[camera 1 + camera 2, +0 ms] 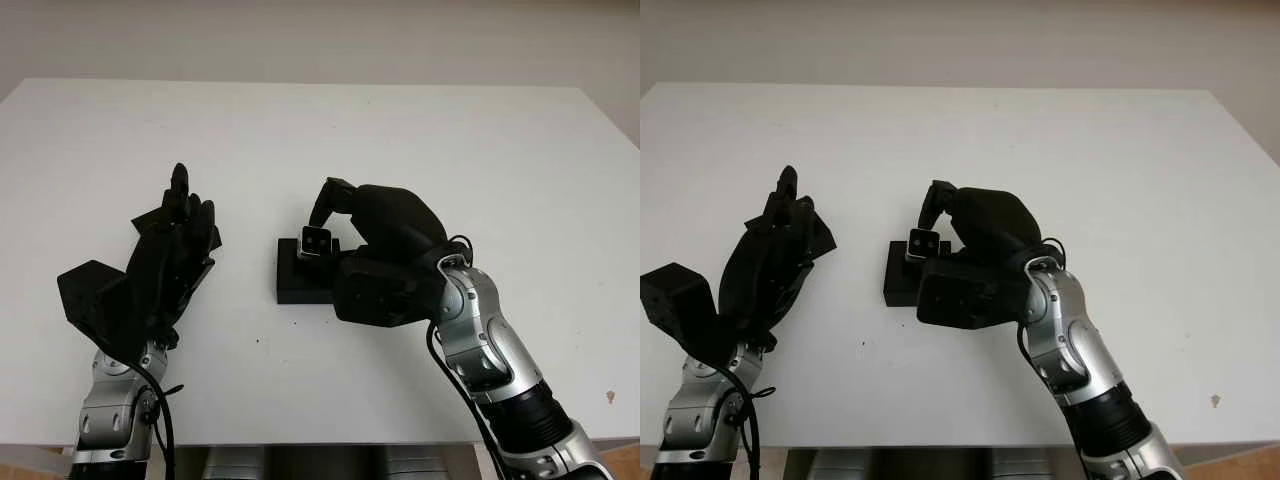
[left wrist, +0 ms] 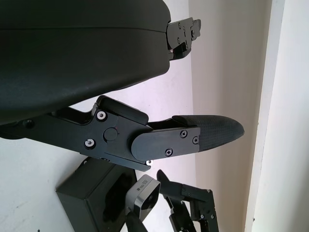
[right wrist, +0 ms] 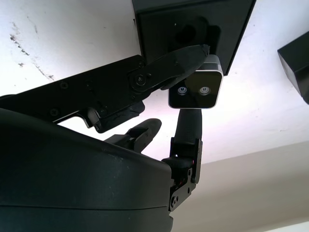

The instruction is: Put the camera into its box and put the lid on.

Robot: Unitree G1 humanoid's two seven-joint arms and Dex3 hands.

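Camera: small boxy silver-and-black camera [image 1: 317, 241] with two round lenses on its face; pinched between fingers of the right hand, just above the box's 12 o'clock end
Box: matte black rectangular box [image 1: 298, 276], open, with a dark moulded recess inside; stands mid-table; its 3 o'clock side hidden behind the right hand
Right hand: glossy black three-finger right hand [image 1: 385, 250] at 3 o'clock of the box; fingers [image 3: 178, 60] closed on the camera
Left hand: black left hand [image 1: 170, 255] at 9 o'clock of the box, well apart; open, holding nothing
Lid: cannot tell; a black block [image 3: 295, 62], cut off by the right wrist view's edge, lies beside the box
Table: smooth white table [image 1: 300, 140]
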